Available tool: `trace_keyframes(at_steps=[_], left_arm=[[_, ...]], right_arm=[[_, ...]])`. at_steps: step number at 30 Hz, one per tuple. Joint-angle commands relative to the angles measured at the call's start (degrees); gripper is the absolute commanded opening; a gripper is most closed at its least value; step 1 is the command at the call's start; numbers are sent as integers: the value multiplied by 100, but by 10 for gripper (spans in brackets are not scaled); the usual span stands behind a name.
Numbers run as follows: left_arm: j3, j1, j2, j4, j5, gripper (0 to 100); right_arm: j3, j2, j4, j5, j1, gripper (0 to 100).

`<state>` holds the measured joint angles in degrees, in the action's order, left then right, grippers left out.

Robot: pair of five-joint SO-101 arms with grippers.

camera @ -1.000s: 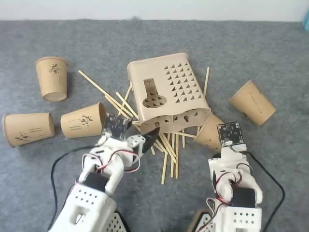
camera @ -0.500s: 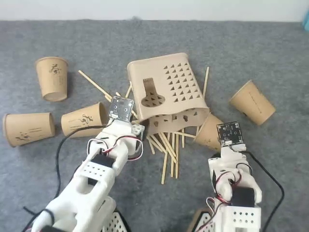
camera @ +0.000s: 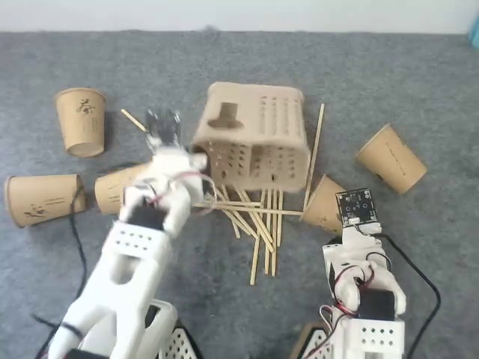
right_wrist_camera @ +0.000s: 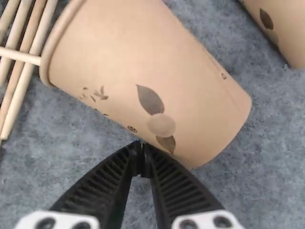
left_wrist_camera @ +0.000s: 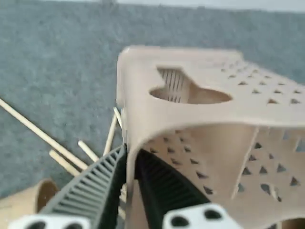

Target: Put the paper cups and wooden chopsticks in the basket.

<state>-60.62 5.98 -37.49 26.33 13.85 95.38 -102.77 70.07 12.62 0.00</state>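
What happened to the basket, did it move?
Yes. The basket has swung round, its near corner pulling away from the cup beside it, with the left gripper clamped on its wall.

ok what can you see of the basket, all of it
The basket is beige and plastic-looking, with rounded corners, rows of small triangular holes in its walls, and a handle cutout in the wall now turned upward. It lies tipped over on the grey carpet, open side toward the arms. The left gripper is clamped on its rim, one finger inside and one outside. Several wooden chopsticks fan out from under its near edge.
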Motion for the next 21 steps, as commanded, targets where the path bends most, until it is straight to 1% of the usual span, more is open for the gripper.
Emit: trace_keyframes(at_steps=[1,5,7,9,12,14,16,21], left_arm=[[2070,-123,9,1415,281,9],[3284,-62,334,2075,316,10],[3864,-53,862,2382,360,10],[4347,-62,1521,2549,554,10],[4910,-53,2374,2549,712,10],[5218,-44,2646,2541,844,10],[5464,44,2752,2505,1020,10],[5780,114,2734,1952,1160,10]], right_arm=[[26,-101,-119,79,40,8],[26,-101,-119,79,40,8],[26,-101,-119,79,31,8],[26,-101,-119,79,31,8],[35,-101,-119,79,31,8],[35,-101,-119,79,40,8],[35,-101,-119,79,40,8],[35,-101,-119,79,31,8]])
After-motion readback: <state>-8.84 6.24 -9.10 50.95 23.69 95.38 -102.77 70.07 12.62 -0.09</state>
